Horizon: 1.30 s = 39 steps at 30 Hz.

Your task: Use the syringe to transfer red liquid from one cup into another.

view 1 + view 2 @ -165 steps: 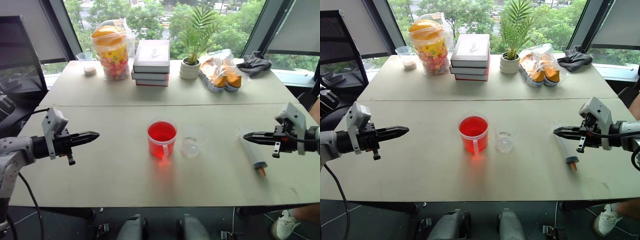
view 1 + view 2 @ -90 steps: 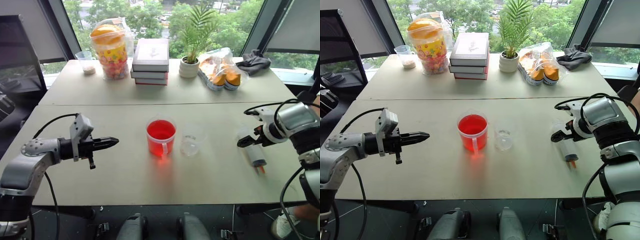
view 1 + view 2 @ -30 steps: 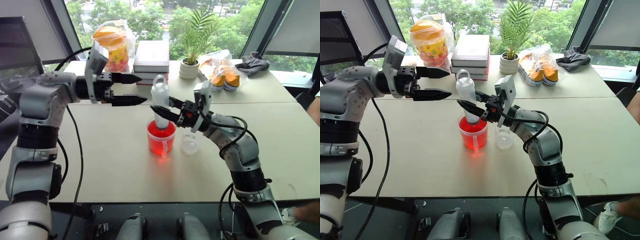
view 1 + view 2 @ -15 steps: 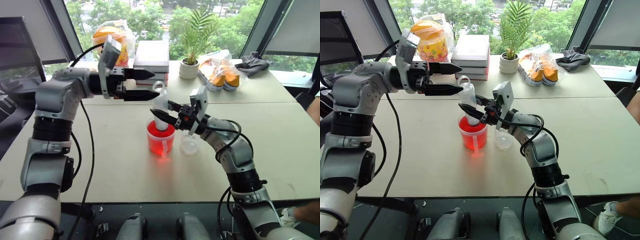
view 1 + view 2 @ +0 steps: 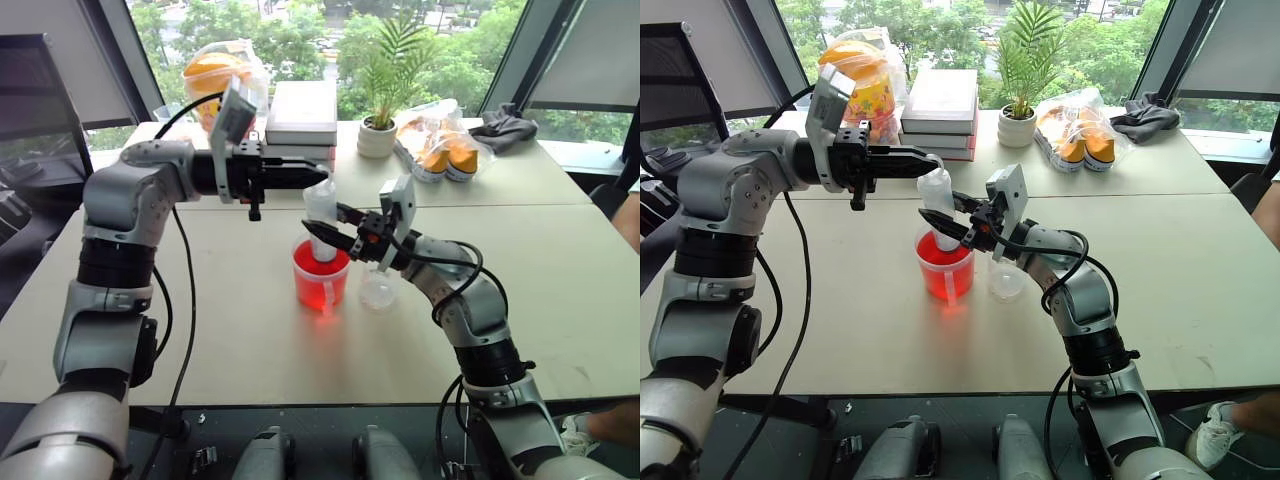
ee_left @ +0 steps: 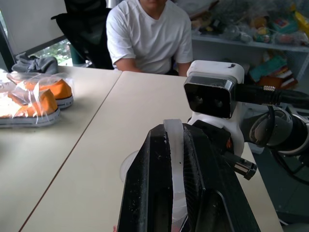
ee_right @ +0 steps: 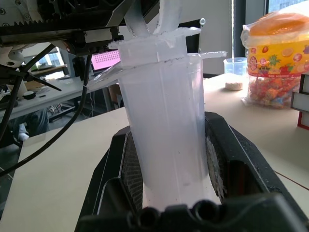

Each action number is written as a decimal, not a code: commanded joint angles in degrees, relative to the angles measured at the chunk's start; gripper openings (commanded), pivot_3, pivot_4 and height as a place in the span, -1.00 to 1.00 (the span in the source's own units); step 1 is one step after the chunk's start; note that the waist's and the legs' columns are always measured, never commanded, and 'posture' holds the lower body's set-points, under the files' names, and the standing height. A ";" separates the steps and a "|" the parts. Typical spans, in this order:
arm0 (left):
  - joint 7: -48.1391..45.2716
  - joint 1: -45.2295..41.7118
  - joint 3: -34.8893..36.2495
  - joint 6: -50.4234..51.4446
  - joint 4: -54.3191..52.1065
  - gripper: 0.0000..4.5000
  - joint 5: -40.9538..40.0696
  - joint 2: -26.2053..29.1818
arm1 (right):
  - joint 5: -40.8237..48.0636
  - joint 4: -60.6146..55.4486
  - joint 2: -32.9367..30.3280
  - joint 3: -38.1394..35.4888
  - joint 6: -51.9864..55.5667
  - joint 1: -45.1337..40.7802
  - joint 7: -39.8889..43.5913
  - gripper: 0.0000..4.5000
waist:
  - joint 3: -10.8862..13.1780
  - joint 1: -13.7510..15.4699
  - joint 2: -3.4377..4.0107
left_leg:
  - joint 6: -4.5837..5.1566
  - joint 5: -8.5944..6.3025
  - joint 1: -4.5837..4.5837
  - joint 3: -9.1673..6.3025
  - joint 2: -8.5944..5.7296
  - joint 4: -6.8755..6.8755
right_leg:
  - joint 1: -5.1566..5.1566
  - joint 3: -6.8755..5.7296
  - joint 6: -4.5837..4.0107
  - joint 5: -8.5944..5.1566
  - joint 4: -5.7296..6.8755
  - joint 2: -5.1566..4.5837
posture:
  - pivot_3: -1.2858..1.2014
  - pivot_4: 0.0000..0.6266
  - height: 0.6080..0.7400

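A: Where is the syringe (image 5: 940, 205) sitting right now?

B: It is standing nearly upright over the red cup (image 5: 945, 268), its lower end dipping inside the rim into the red liquid (image 5: 320, 277). The right gripper (image 5: 946, 226) is clamping the barrel from the side; the right wrist view is showing the thick clear barrel (image 7: 166, 140) wedged between its two black fingers.

A: And the left gripper (image 5: 318, 181)?

B: It is reaching in level from the robot's left, and its fingers are pinching the plunger's ring at the top. The left wrist view is showing the white loop (image 6: 175, 174) squeezed between the closed pads.

A: So the step in hand is the draw.

B: That is how it is looking. To do it well, the left arm should be pulling the ring straight along the barrel's axis, upward, not sideways, since a skewed pull would be tipping the syringe against the cup's rim.

A: What should the right arm be doing?

B: Holding the barrel firm and low, keeping the tip under the surface while the plunger is rising, or air would be coming in. Whether the tip is fully submerged is hard to tell from here.

A: And the small cup (image 5: 1008, 283)?

B: It is waiting just beside the red cup, on the robot's right, apparently empty. It is light and close, so the right arm should be lifting clear before swinging over.
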 commanded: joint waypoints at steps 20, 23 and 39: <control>3.06 -11.46 4.04 -6.72 8.30 -0.98 2.40 -0.63 | 1.68 -0.24 1.89 2.55 4.55 0.39 2.78 -0.37 | 0.01 0.03 -0.02 | 0.00 0.00 0.00 0.00 0.00 0.00 | 0.00 -0.01 0.00 0.00 0.00 0.01 | 0.03 -0.52 1.00; 2.97 -12.13 4.00 -7.50 9.40 -0.98 2.78 -0.67 | 1.62 -0.30 2.06 2.67 4.57 0.44 2.80 -0.37 | 0.01 0.03 -0.02 | 0.00 0.00 0.00 0.00 0.00 0.00 | 0.00 0.00 0.00 0.00 0.00 0.01 | 0.03 -0.52 1.00; 1.32 -9.96 2.70 -8.10 8.53 -0.81 3.04 -0.34 | 2.15 -2.96 2.18 1.72 5.18 -1.09 2.05 -0.37 | 0.02 0.00 -0.03 | 0.00 0.00 0.00 0.00 0.00 0.00 | 0.00 0.00 0.00 0.00 0.00 0.01 | 0.03 -0.52 1.00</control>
